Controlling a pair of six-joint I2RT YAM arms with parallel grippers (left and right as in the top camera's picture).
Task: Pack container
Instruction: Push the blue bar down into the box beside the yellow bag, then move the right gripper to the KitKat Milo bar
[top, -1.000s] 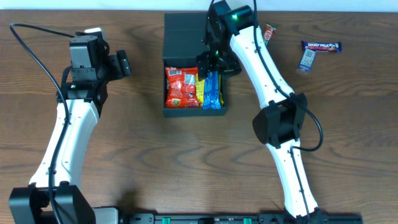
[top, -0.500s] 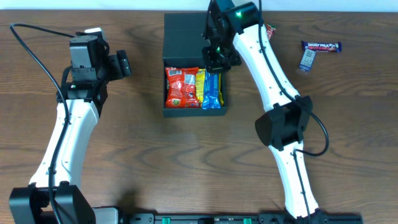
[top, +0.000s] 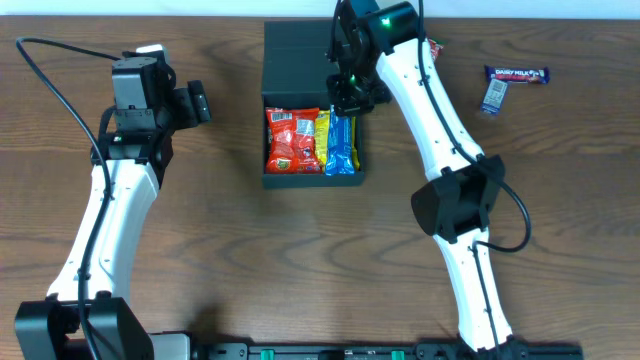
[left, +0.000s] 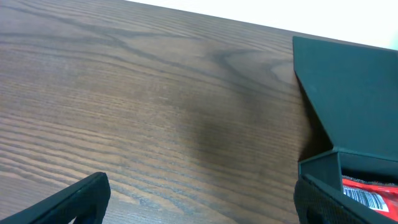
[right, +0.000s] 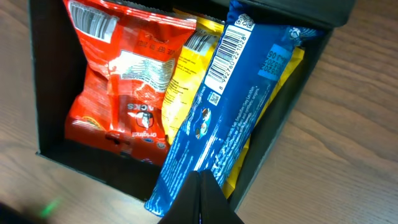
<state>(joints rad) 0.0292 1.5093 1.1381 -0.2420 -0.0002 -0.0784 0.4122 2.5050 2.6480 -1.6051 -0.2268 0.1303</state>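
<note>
The brown wood-grain table (top: 250, 260) carries everything. Near the middle of its far edge sits the shallow matte black cardboard container (top: 311, 180), its hinged flap lid (top: 295, 60) laid open toward the far edge. The white left arm (top: 115, 210) stands toward the left edge with its left gripper (top: 197, 103) hanging over bare wood, apart from the container; its jaws look spread, with nothing between them. The white right arm (top: 425, 120) reaches in from the near edge, and the right gripper (top: 352, 95) hovers over the container's far right corner; whether its jaws are apart or together I cannot tell, and nothing is visibly held.

Inside the container lie a red crinkled snack bag (right: 124, 81) on the left, a yellow packet (right: 186, 81) in the middle and a long blue wrapped bar (right: 230, 112) on the right, overlapping the yellow one. By my judgement the packing is well along. Left out near the far right corner of the table are a dark blue chocolate bar wrapper (top: 517, 74) and a small pale blue packet (top: 494, 97), with a red-and-white wrapper (top: 433, 50) peeking from behind the right arm. The lid is not yet closed.

Compared with a second ago, the right gripper has drawn back from above the blue bar toward the far edge; the left arm has not moved.
</note>
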